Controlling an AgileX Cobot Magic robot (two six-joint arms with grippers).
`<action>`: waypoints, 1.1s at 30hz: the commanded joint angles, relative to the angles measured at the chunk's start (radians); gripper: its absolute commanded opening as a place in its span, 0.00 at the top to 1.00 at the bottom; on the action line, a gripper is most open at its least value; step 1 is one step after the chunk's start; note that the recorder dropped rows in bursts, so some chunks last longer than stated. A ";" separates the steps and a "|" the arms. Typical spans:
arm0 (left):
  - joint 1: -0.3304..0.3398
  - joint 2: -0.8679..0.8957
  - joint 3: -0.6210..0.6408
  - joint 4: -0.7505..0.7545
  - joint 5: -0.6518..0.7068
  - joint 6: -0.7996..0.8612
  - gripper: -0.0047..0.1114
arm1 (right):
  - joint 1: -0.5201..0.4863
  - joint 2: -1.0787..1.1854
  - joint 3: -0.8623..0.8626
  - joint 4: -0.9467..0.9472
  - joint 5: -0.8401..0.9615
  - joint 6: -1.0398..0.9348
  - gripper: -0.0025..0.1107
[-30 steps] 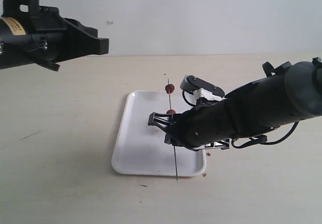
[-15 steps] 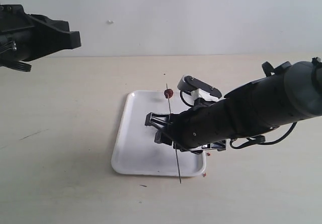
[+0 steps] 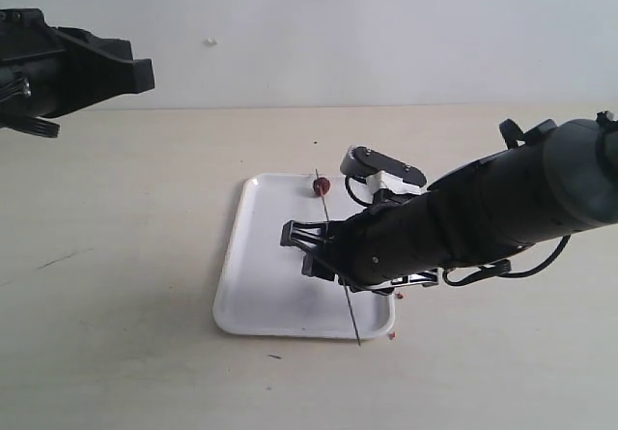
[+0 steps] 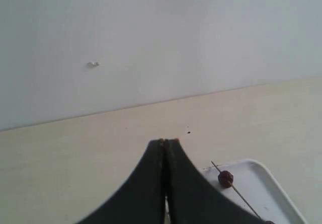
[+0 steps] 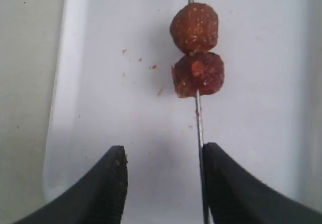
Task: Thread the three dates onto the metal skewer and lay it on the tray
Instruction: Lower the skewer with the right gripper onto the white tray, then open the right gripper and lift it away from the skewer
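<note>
Black right gripper partly open, gripping nothing, low over the tray at frame centre. Thin metal skewer just inside one finger, long axis in line with the fingers, through three dates. Closed left gripper upper left, well apart.

A tray lies flat at the middle of the worktop. The metal skewer lies across the tray's right part, front to back, its near tip past the front rim. One date sits on it by the far rim. The right gripper reaches in from the right over the tray. In its wrist view, two dates sit touching on the skewer, just ahead of the jaws. The left gripper hangs far left, well apart.
</note>
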 commanded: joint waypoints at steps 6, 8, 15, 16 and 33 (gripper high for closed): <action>0.003 -0.007 0.003 -0.008 0.011 -0.019 0.96 | 0.002 -0.010 0.004 -0.029 0.022 -0.001 0.56; 0.003 -0.007 0.003 -0.008 0.018 -0.019 0.96 | 0.002 -0.008 0.004 -0.073 0.046 -0.001 0.56; 0.003 -0.012 0.003 -0.008 0.042 -0.019 0.96 | 0.002 -0.049 0.007 -0.260 0.062 0.038 0.56; 0.003 -0.012 0.003 -0.008 0.042 -0.019 0.96 | 0.002 -0.049 0.007 -0.275 0.055 0.057 0.56; 0.003 -0.014 0.003 -0.008 0.059 -0.019 0.96 | -0.010 -0.049 0.004 -0.438 0.062 0.141 0.61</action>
